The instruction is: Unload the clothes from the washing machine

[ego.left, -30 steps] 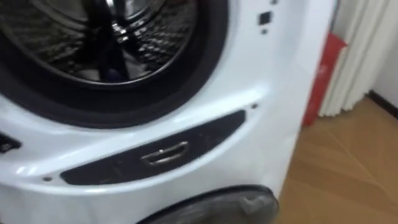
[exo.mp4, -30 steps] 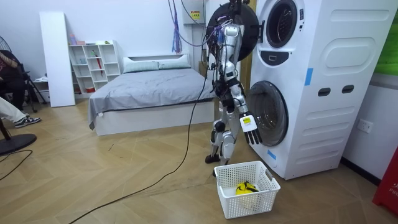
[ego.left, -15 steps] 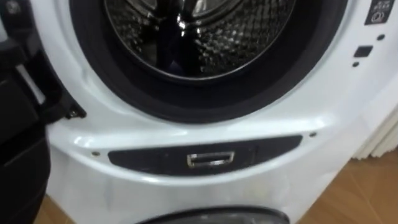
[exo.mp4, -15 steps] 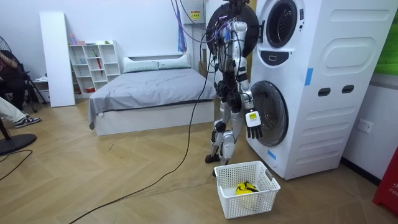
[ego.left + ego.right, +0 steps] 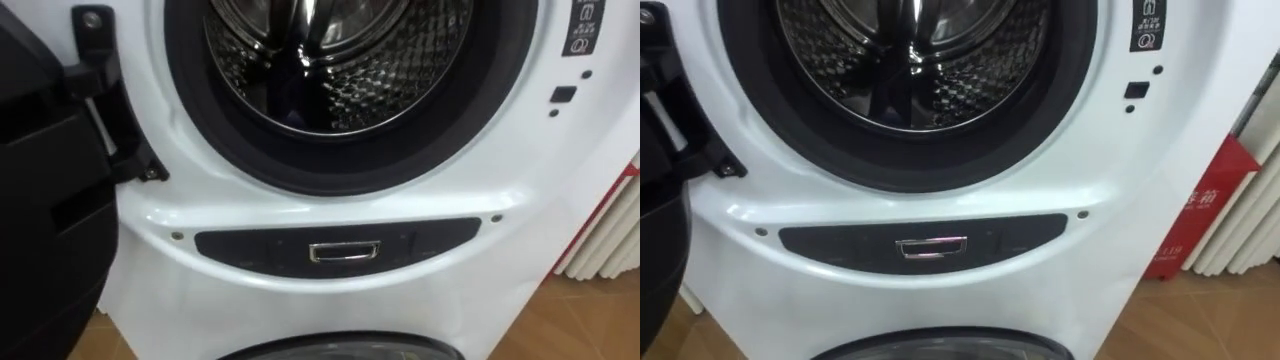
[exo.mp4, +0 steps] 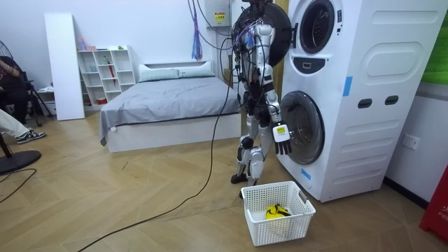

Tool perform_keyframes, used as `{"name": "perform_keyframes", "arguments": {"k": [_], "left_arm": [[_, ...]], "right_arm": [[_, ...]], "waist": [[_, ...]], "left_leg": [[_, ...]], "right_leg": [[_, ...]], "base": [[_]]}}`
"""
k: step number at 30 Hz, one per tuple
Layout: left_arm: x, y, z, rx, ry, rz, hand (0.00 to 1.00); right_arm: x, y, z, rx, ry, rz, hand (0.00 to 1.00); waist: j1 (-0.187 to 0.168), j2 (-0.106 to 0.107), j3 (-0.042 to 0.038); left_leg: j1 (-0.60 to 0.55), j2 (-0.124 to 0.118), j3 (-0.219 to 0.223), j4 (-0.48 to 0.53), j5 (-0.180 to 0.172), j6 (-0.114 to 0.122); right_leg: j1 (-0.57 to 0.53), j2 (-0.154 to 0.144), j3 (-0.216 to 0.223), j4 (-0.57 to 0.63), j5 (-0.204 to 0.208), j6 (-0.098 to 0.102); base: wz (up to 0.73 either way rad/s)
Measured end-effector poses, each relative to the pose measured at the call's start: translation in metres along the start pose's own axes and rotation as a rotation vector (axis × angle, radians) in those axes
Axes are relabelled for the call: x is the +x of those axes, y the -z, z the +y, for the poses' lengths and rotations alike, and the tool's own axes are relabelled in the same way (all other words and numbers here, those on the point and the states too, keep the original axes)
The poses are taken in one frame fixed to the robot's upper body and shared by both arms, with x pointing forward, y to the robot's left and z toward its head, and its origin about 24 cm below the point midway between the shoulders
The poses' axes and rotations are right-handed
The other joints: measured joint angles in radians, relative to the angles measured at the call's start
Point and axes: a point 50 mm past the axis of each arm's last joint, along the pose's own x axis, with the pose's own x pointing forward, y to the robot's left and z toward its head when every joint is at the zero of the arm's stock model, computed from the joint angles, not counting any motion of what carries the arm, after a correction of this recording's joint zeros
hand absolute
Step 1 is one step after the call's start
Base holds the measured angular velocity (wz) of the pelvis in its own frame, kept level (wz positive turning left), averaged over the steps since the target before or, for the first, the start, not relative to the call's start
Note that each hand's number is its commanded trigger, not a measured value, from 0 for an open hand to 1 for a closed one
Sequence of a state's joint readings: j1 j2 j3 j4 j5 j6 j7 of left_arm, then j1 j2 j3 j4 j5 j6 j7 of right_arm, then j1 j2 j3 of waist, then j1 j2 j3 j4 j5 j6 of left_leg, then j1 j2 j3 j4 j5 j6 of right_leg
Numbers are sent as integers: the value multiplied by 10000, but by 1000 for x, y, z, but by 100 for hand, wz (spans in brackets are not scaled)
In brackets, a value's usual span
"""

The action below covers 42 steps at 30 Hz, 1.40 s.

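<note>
Low and deep in the dimpled steel drum of the upper white washing machine: a dark bluish patch, perhaps clothing, perhaps only a reflection, too dim to tell and with no readable long axis. Around the drum mouth, a thick black rubber door seal, the opening unobstructed, the black round door standing open on its hinge at the left. Under the seal, a dark oval panel with a small silvery catch at its middle. In the room view, upright and close before the two stacked machines, head about level with the upper drum. Hanging low, just beside the glass-fronted round door of the lower washing machine: the right hand, fingers slack and pointing down, grasping nothing. From that hand, the drum mouth up and forward, well above it; likely to call for a long lift of the arm, then a reach straight in over the seal's lower lip. On the wooden floor near the robot's feet, a white plastic mesh basket holding a yellow garment with black trim, well apart from the drum.
</note>
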<state>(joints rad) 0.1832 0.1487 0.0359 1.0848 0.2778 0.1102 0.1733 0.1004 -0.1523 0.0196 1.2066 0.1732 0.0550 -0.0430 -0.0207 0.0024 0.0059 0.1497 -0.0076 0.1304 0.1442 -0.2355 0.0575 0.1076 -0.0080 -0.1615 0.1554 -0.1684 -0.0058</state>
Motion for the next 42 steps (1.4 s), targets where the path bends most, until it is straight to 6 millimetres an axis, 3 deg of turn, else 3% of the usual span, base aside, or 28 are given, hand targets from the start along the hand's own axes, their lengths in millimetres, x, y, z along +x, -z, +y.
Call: {"name": "perform_keyframes", "arguments": {"k": [9,13,16,18,19,20,21,22,24,25,26,27,29,31,32,33,35,37,39,40,41,42], "left_arm": [[-1,2,-5,-43,33,47,0],[-1,2,-5,101,-27,17,0],[0,-3,-2,407,-2,-169,0],[0,-14,-1,428,76,-532,0],[1,-25,1,206,99,-862,0],[1,-35,1,119,116,-1153,0],[1,-36,0,111,168,-1184,0],[1,-37,0,82,275,-1212,0],[2,-49,2,-108,262,-1611,0],[1,-66,5,-269,218,-2147,0],[0,-78,6,-328,210,-2595,0],[-1,-86,7,-275,196,-2849,0],[-6,-119,10,2,110,-3947,0],[-7,-128,9,244,120,-4212,0],[-7,-127,9,309,126,-4168,0],[-6,-119,6,391,189,-3951,0],[-3,-99,3,380,301,-3448,0],[-2,-83,0,377,399,-3022,0],[0,-68,-1,457,455,-2607,0],[0,-63,-2,461,466,-2504,0],[0,-61,-2,448,463,-2464,0],[0,-59,-2,410,470,-2422,0]], "right_arm": [[0,-4,1,-25,-163,-172,0],[0,-11,4,-575,-508,-561,0],[-1,-24,9,-1263,-743,-1128,0],[-1,-33,10,-1633,-788,-1526,0],[-1,-39,8,-1752,-703,-1783,0],[-1,-41,5,-1775,-611,-1890,0],[-1,-44,4,-1769,-577,-1950,0],[-2,-44,2,-1724,-530,-1989,0],[-2,-45,1,-1588,-470,-2031,0],[-2,-46,1,-1520,-434,-2055,0],[-2,-48,1,-1468,-396,-2094,0],[-2,-49,1,-1367,-384,-2114,0],[-2,-53,-1,-836,-279,-2188,0],[-2,-58,-2,-569,-213,-2301,0],[-2,-59,-1,-551,-237,-2315,0],[-2,-58,-1,-548,-287,-2291,0],[-2,-56,-1,-398,-356,-2242,0],[-2,-57,-2,-169,-374,-2255,0],[-2,-52,-2,57,-401,-2122,0],[-2,-48,-4,231,-345,-2006,0],[-2,-48,-5,319,-335,-1982,0],[-2,-48,-6,367,-331,-1977,0]], "waist": [[-24,77,7],[73,110,-1],[254,128,22],[270,195,-3],[225,264,-44],[243,409,60],[267,538,46],[168,775,-34],[-158,890,-3],[-292,905,-10],[-282,907,1],[-289,906,9],[-307,906,16],[-200,854,53],[-157,790,68],[-127,720,33],[-113,584,55],[-154,564,59],[-308,639,71],[-374,523,51],[-359,492,22],[-251,453,-4]], "left_leg": [[-33,42,24,75,-23,-32],[-5,214,352,369,-199,-126],[-778,439,280,2114,-472,-300],[-1662,471,-301,3443,-514,-430],[-2097,520,-666,4090,-607,-632],[-2450,846,-722,5349,-707,-736],[-2425,1038,-647,5983,-713,-804],[-2128,1320,-642,6806,-704,-834],[-1416,1499,-955,6830,-615,-992],[-991,1600,-1134,6299,-513,-1186],[-560,1703,-1131,5240,-861,-1526],[-422,1697,-1143,4603,-1168,-1572],[-52,1649,-1045,2645,-1925,-1343],[-252,1481,-1006,2127,-2133,-964],[-378,1343,-1030,2135,-2067,-793],[-564,1118,-1020,2139,-1870,-480],[-830,608,-940,2154,-1546,-80],[-980,319,-685,2159,-1299,161],[-1075,320,-135,2159,-1168,239],[-1072,276,82,1995,-958,258],[-1051,225,120,1872,-835,278],[-986,199,302,1691,-646,278]], "right_leg": [[59,44,98,-11,3,-8],[-20,190,265,18,-12,-113],[-310,313,292,480,-92,-357],[-539,319,177,455,-11,-469],[-787,347,33,463,36,-588],[-903,464,-249,575,36,-700],[-897,544,-387,631,36,-752],[-883,710,-442,721,13,-821],[-1028,754,-710,1093,-13,-873],[-1292,738,-959,1343,-11,-877],[-1680,697,-1060,1633,-1,-874],[-1889,627,-1157,1807,18,-869],[-2712,380,-1480,2253,239,-754],[-3090,222,-1521,2177,655,-636],[-3157,122,-1477,2096,840,-578],[-3147,-12,-1388,1697,1302,-427],[-3024,-372,-1238,949,2061,-203],[-3020,-601,-1015,550,2686,13],[-3036,-1000,-881,1477,2156,327],[-3010,-1335,-829,2722,1344,417],[-2971,-1464,-731,3288,1014,427],[-2715,-1553,-403,4096,532,560]], "base": [[-1],[-19],[-34],[-27],[-13],[-23],[-32],[-11],[23],[30],[30],[35],[46],[18],[0],[0],[0],[1],[50],[63],[58],[38]]}}
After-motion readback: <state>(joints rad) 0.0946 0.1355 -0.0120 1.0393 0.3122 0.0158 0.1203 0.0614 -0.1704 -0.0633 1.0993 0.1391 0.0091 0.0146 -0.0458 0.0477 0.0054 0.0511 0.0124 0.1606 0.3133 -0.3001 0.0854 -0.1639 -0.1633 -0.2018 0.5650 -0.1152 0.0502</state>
